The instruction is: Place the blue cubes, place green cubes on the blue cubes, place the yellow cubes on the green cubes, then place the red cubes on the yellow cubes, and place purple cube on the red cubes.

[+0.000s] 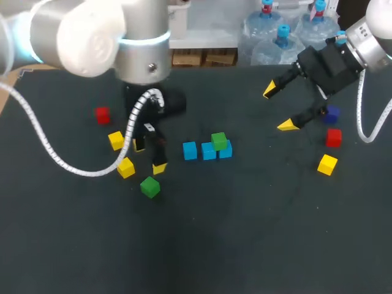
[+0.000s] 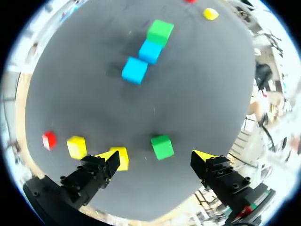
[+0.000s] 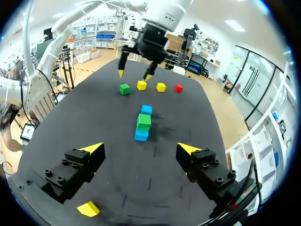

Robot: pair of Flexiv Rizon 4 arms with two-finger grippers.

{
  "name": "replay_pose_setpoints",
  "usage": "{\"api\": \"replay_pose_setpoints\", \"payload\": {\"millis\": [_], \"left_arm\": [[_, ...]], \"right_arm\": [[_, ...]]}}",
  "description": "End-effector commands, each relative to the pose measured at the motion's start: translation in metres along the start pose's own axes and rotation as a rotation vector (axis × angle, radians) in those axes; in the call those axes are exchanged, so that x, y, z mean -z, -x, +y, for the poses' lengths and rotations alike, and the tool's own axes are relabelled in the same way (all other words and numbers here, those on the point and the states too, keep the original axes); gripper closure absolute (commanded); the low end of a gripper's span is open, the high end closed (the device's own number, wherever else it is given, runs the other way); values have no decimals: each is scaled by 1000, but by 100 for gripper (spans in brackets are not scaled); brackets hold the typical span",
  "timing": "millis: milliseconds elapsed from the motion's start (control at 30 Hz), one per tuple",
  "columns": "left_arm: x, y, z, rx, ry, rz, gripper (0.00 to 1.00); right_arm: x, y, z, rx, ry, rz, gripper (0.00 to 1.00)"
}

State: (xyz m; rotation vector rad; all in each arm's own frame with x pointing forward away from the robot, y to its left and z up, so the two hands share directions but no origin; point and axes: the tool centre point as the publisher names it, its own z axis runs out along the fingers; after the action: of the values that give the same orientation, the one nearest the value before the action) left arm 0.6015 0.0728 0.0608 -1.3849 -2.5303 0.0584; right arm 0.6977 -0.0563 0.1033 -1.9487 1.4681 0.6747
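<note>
Three blue cubes (image 1: 190, 150) lie in a row at the middle of the bench (image 1: 245, 233), and a green cube (image 1: 218, 141) sits on top toward the row's right end. The left jaws stand apart and hold nothing, hanging over a second green cube (image 2: 162, 147), which lies on the bench below the two yellow tips and touches neither. Beside it are two yellow cubes (image 1: 126, 167) and, farther back, a red cube (image 1: 102, 114). The right jaws are also wide apart and hold nothing, raised over the bench's right side. Near them lie a purple cube (image 1: 332, 113), another red cube (image 1: 333, 137) and a third yellow cube (image 1: 327, 164), each apart from the others
</note>
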Motion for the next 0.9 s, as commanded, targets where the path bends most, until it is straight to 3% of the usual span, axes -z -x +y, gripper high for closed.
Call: {"api": "replay_pose_setpoints", "payload": {"millis": [33, 167, 333, 600, 900], "left_arm": [[-7, -15, -16, 77, 14, -33, 0], [-24, -18, -23, 84, 26, -78, 0], [-43, -6, -26, 73, -16, -129, 0], [-52, 0, -35, 136, -16, 11, 0], [-50, 1, -35, 164, 35, 16, 0]], "right_arm": [[0, 0, 0, 1, -1, -1, 0], [0, 0, 0, 1, -1, -1, 0], [0, 0, 0, 1, -1, -1, 0], [0, 0, 0, 1, -1, -1, 0], [0, 0, 0, 1, -1, -1, 0]]}}
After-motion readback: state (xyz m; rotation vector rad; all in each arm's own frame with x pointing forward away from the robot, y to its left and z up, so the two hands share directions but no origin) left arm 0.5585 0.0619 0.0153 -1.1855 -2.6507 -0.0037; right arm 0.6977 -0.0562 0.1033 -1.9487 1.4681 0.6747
